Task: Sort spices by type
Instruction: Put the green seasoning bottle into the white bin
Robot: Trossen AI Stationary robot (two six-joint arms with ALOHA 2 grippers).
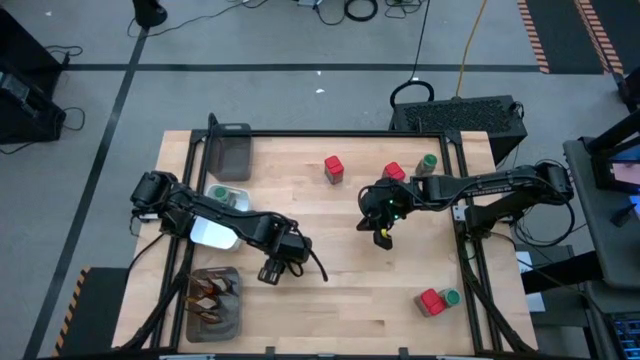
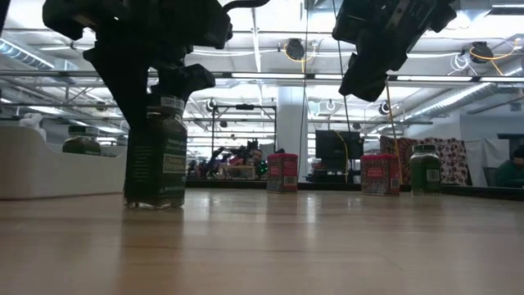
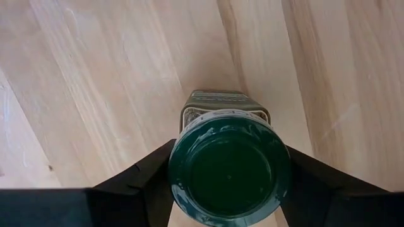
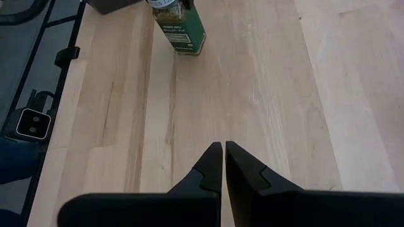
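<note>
Jar (image 3: 228,165) with a green lid stands upright on the surface (image 1: 340,290), our left claw (image 1: 272,272) clasped around it, just beside the grey mesh tray (image 1: 213,304) of brown sachets (image 1: 212,296); farther from that tray our right claw (image 1: 383,237) hangs pinched together above bare wood, holding nothing; beyond it we see red boxes (image 1: 333,168) and another jar (image 1: 427,162).

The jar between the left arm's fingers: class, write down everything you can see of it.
The jar is a small, dark green, squarish bottle with a round, glossy green lid and a printed label. It stands upright on the wooden table, near the front left. The left tool is over it from above, one dark finger on each side against the lid. Nothing else touches it.
</note>
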